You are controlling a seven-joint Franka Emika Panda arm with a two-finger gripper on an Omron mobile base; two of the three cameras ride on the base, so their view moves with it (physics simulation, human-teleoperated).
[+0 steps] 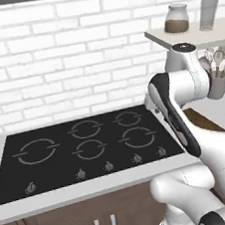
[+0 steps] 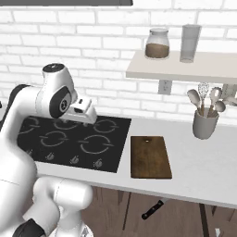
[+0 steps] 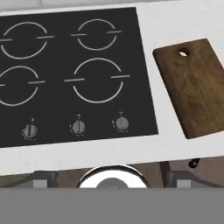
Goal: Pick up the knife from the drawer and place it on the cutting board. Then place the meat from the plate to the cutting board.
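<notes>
Cooktop (image 2: 74,141), black glass with ring marks, takes up the left of the counter (image 2: 194,176), knobs along its front edge. Arm is hunched over it in the right base view. Gripper (image 3: 109,178) looks straight down at the cooktop's front edge; fingertips (image 3: 43,178) are spread wide at the bottom of the hand view with nothing between them, so it's released and empty. Just right of the cooktop, apart from it: the cutting board (image 2: 150,157), dark brown, flat on the counter, hanging hole at the far end, bare top. In the left base view only a sliver of the board shows behind the forearm. The knife (image 2: 152,209) is not on the board. It lies low, under the counter's front edge and below the board's front end, black handle toward the robot, against brown wood. Can't tell whether that wood is the drawer interior. Hand view catches just the handle tip past the counter lip. Further right: grey utensil crock (image 2: 205,124) with spoons and a whisk, standing on the counter at the wall. Above it a shelf (image 2: 185,71) holding a jar (image 2: 157,44) with brown contents and a glass (image 2: 190,42) beside it.
</notes>
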